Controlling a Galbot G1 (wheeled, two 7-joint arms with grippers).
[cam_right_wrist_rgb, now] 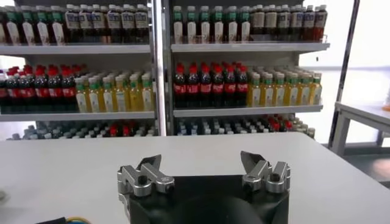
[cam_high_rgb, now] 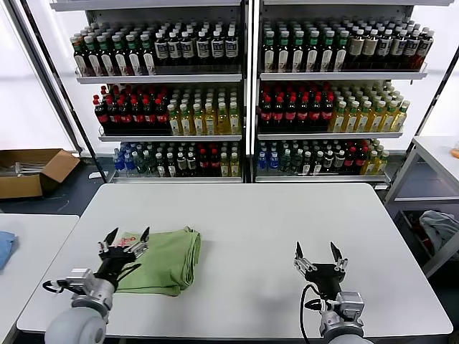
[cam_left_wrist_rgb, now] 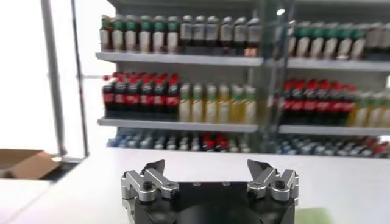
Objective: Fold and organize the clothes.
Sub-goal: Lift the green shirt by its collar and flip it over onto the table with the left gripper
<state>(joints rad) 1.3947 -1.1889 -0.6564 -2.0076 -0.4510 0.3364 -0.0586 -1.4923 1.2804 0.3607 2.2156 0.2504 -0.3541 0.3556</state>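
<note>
A light green shirt point(cam_high_rgb: 166, 261) lies folded into a compact bundle on the white table point(cam_high_rgb: 244, 215), left of centre; a bit of red-and-white print shows at its left edge. My left gripper point(cam_high_rgb: 126, 239) is open and empty, raised just above the shirt's left edge. In the left wrist view the left gripper point(cam_left_wrist_rgb: 207, 165) points at the far shelves, and a sliver of green point(cam_left_wrist_rgb: 314, 214) shows beside it. My right gripper point(cam_high_rgb: 317, 250) is open and empty, near the table's front right, also in the right wrist view point(cam_right_wrist_rgb: 202, 159).
Shelves of bottled drinks point(cam_high_rgb: 244, 93) stand behind the table. A second white table point(cam_high_rgb: 32, 244) at the left carries a blue cloth point(cam_high_rgb: 4, 247). A cardboard box point(cam_high_rgb: 32, 170) lies on the floor at far left. A white rack point(cam_high_rgb: 430, 172) holds pale fabric point(cam_high_rgb: 441, 228) at right.
</note>
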